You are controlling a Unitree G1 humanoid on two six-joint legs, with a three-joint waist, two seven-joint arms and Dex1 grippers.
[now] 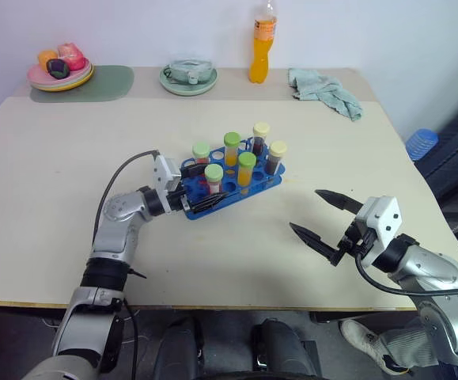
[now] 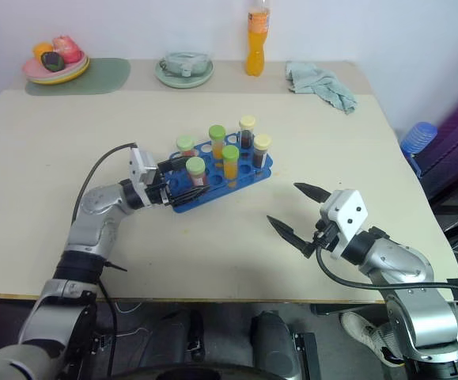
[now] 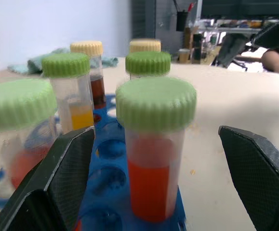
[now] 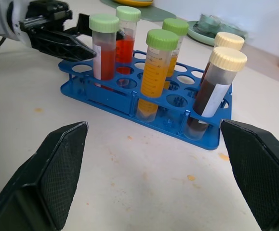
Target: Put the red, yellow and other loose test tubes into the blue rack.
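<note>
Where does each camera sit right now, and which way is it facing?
Head eyes: look down over the table at the blue rack, both arms showing.
Left wrist: along the open left gripper at a red tube.
Right wrist: along the open right gripper toward the rack and left gripper.
All views share the rack's six tubes.

I count six test tubes standing in one blue rack: two with red liquid, two with yellow, two dark brown; four caps are green, two cream. Along the far edge I see one orange drink bottle, one crumpled cloth, one plate of toy food, one green mat, one pale green dish; one blue ribbed cup sits off the table.
</note>
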